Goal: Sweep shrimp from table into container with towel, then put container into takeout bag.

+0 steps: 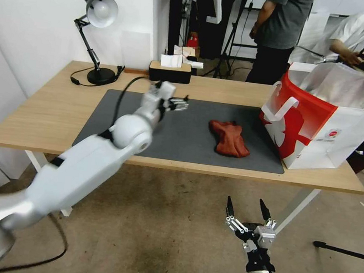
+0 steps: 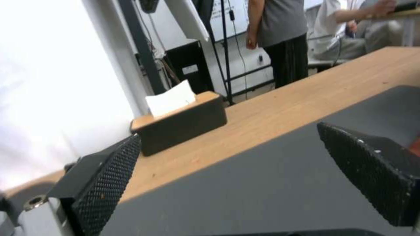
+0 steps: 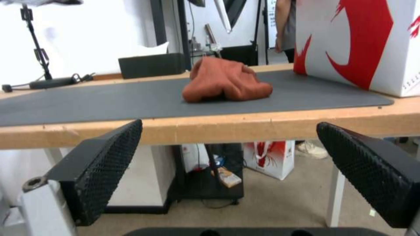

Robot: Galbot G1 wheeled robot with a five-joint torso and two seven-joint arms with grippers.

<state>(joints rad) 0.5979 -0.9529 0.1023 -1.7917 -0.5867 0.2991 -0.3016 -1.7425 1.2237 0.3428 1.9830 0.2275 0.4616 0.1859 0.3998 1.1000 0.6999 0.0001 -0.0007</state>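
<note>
The rust-red towel (image 1: 229,138) (image 3: 225,80) lies crumpled on the dark grey mat (image 1: 182,136) of the light-wood table (image 1: 53,108). Right of it, the red and white takeout bag (image 1: 324,122) (image 3: 363,42) stands open with its foil lining showing. My left gripper (image 1: 179,104) (image 2: 227,170) hovers open over the mat's far left part, well left of the towel, holding nothing. My right gripper (image 1: 247,209) (image 3: 227,170) hangs open in front of the table's front edge, facing the towel. The shrimp and the container are out of view.
A black tissue box (image 1: 170,71) (image 2: 181,123) sits at the table's far edge. A desk lamp (image 1: 98,35) stands at the far left corner with its cord trailing. People stand and sit behind the table. A small bag (image 3: 269,157) and clutter lie under the table.
</note>
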